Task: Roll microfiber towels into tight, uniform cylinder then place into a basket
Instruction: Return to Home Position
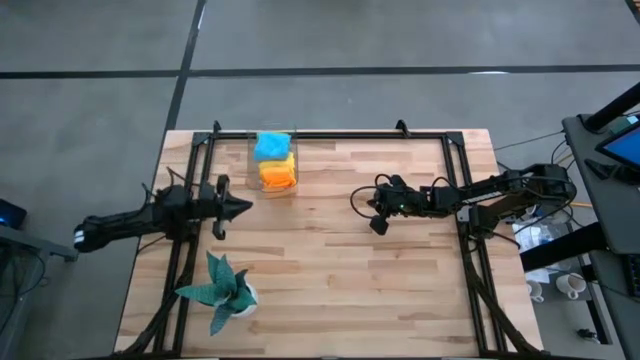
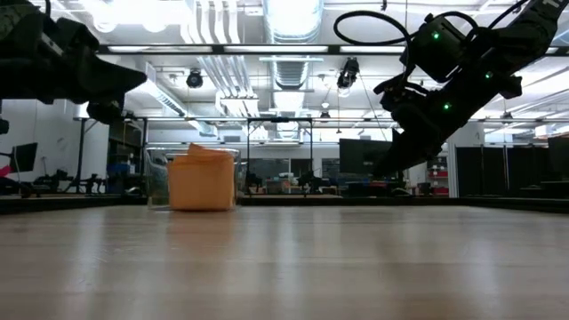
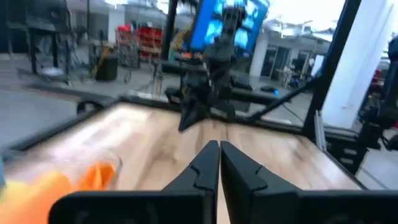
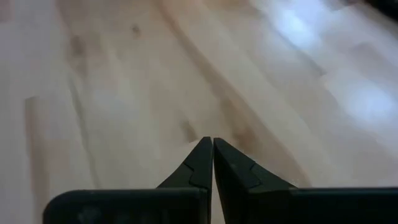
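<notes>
Homing step: left jaws pressed together, empty, hanging over the pale wooden desk (image 1: 330,290) at 9 o'clock. The right jaws are likewise closed on nothing, between centre and 3 o'clock.

Judgement: each arm should rise first, then draw straight back to its own side, jaws shut. The left arm needs more care. The small clear rectangular basket (image 1: 275,165) stands near its tip, toward 11 o'clock, and the dark teal spiky plant in a white pot (image 1: 222,290) sits at 7 o'clock.

Basket upright and packed: bright blue microfiber towel (image 1: 271,146) at the far end, orange microfiber towel (image 1: 277,176) nearer, a yellow sliver between them. A green one is not made out.
</notes>
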Action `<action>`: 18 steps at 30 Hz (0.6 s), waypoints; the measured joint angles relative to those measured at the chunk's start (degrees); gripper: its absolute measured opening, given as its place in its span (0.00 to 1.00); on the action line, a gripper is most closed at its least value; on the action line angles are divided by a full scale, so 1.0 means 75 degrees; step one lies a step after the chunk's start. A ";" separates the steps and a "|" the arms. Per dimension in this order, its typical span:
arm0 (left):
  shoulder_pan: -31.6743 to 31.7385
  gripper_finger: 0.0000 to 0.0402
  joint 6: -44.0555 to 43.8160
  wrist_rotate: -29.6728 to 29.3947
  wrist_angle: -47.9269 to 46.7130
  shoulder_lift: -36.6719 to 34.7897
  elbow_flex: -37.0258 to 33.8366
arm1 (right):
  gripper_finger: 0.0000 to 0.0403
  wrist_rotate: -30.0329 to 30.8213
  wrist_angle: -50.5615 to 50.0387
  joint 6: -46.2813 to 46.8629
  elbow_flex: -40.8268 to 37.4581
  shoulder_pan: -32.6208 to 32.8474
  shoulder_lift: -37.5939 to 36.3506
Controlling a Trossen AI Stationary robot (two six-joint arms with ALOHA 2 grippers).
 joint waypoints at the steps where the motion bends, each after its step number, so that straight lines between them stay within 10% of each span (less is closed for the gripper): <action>1: -0.0069 0.00 -0.0057 -0.0013 -0.0015 0.0088 -0.0052 | 0.02 -0.0118 -0.0043 -0.0003 0.0000 0.0007 -0.0017; 18: -0.1643 0.00 0.0560 -0.1421 0.0573 0.1174 -0.0077 | 0.02 -0.0397 -0.0088 0.0238 -0.1033 0.1368 -0.1986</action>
